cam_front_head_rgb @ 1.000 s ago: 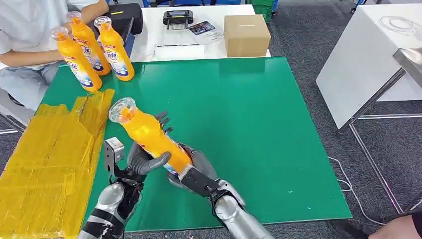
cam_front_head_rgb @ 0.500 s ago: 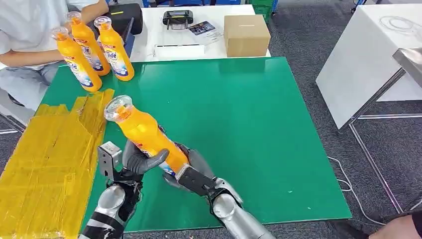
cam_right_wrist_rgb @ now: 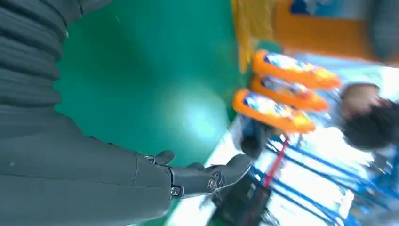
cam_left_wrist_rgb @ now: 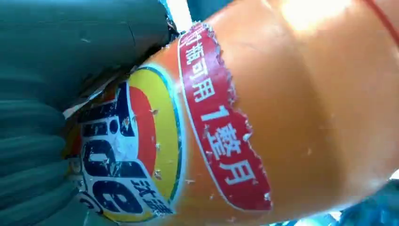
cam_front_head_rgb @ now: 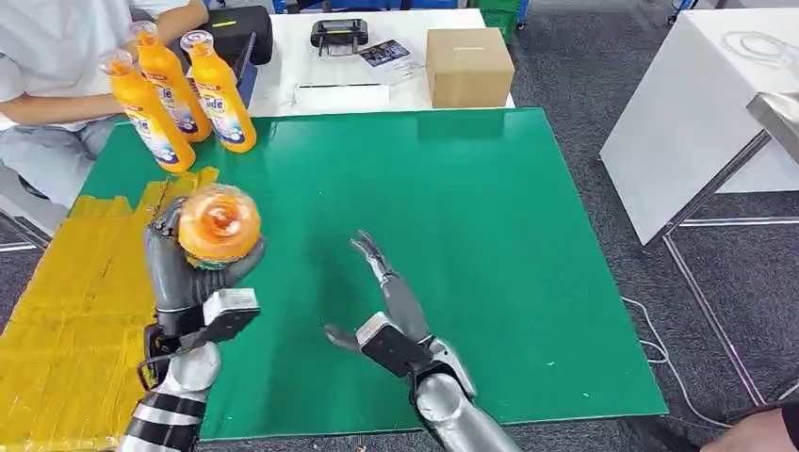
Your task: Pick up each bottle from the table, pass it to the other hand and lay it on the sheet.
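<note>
Left robot hand (cam_front_head_rgb: 188, 268) wrapped round orange bottle (cam_front_head_rgb: 219, 226), held up off the bench (cam_front_head_rgb: 490, 245), cap end aimed nearly straight at head cam, so just the round clear cap and shoulder visible from there. Long axis thus runs roughly along the line of sight, base end down in the grip; not lying flat. Right robot hand (cam_front_head_rgb: 382, 306) empty, fingers spread and extended, palm turned toward the left side, hovering well above green bench surface, apart from the bottle. Judged: handover done, bottle now solely w/ left.

Key relation for next move: yellow sheet (cam_front_head_rgb: 66, 311) lies just to the left of and below the held bottle, on the left robot hand's own side; right robot hand clearly farther off. Bottle sits about over the sheet's inner edge, near the green/yellow boundary. To lay it down, prob needs tipping from cap-up to horizontal, plus a short shift outward over the yellow. Risk, as a guess: rolling off once released, round body.

Three more bottles (cam_front_head_rgb: 179, 94) upright at far left corner of bench, beside a seated person's arm (cam_front_head_rgb: 57, 108); still to be picked.

Views compared: left wrist cam gives the label up close, red band w/ white characters, blue lettering, torn edges, grey cover pressed against the body, confirming firm contact; no sheet there. Right wrist cam gives open fingers (cam_right_wrist_rgb: 207, 181) w/ nothing between, green surface behind, the three standing bottles blurred beyond. Head cam alone gives sheet vs bottle layout.
</note>
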`<move>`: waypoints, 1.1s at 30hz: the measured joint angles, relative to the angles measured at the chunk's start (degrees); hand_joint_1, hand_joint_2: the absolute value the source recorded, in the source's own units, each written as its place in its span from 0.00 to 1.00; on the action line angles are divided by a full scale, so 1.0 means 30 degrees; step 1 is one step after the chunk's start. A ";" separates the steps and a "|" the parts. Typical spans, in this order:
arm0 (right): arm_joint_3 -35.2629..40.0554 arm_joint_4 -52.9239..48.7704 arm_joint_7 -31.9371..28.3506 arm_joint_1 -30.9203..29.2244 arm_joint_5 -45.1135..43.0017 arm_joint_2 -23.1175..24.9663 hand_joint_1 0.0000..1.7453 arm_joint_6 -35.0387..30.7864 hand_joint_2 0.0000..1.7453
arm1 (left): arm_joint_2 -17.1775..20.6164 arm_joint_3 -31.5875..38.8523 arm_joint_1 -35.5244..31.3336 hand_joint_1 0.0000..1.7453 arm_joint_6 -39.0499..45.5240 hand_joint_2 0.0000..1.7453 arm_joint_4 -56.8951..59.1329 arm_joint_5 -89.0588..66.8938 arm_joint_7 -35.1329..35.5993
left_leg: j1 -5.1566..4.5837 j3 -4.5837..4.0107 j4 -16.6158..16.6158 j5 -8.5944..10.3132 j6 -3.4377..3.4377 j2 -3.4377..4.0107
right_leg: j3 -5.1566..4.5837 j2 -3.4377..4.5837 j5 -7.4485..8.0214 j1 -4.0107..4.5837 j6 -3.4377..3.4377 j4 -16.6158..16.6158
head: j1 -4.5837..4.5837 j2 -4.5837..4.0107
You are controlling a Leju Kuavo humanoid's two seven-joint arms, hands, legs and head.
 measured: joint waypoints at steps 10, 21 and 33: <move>-0.0866 -0.4389 -0.0545 0.1067 -0.0458 -0.1580 0.00 -0.1019 1.00 | 0.3704 0.3012 -0.2048 1.00 0.0124 1.00 0.1050 -1.2040 0.8774 | 0.0016 0.0022 0.0000 0.0007 -0.0009 0.0072 | -0.0025 0.0050 0.0008 0.0009 -0.0003 0.0006 | 0.0000 0.0000; -0.1428 -0.6074 -0.0911 0.1425 -0.1042 -0.2448 0.00 -0.1347 1.00 | 0.9976 -0.2240 -0.5570 1.00 -0.0693 1.00 1.2812 -1.0267 0.6224 | 0.0010 0.0016 -0.0007 0.0006 -0.0013 0.0219 | -0.0061 0.0191 0.0049 0.0014 -0.0057 0.0023 | 0.0000 0.0000; -0.1602 -0.6605 -0.1114 0.1738 -0.1202 -0.3088 0.00 -0.1347 1.00 | 1.1933 -0.2669 -0.5290 1.00 -0.1887 1.00 1.5890 -0.7769 0.3771 | 0.0008 -0.0033 -0.0007 0.0003 -0.0016 0.0136 | -0.0070 0.0135 0.0038 0.0013 -0.0058 0.0019 | 0.0007 0.0000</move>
